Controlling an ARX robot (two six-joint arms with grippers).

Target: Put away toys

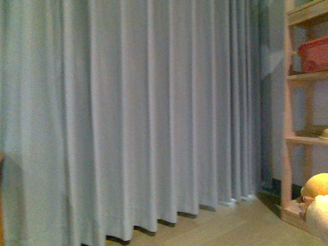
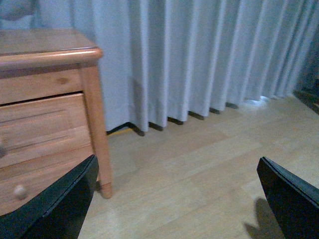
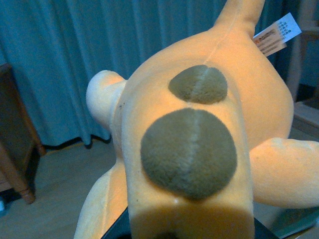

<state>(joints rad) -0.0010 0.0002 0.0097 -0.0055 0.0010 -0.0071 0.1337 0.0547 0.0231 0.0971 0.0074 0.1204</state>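
While left tool [image 2: 177, 162] gapes, one plush [image 3: 189, 149] (tagged) shows.

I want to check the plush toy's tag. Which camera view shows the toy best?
The right wrist view: the plush toy fills it, white tag visible. The front view shows only part of this toy, and the left wrist view does not show it.

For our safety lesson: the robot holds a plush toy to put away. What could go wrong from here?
1. The plush fills the right wrist view and hides the grip, so a slip could go unseen and it might fall to the floor.
2. Its tag and limbs stick out and could snag on the shelf posts.
3. The left gripper hangs open near the cabinet and might bump it.
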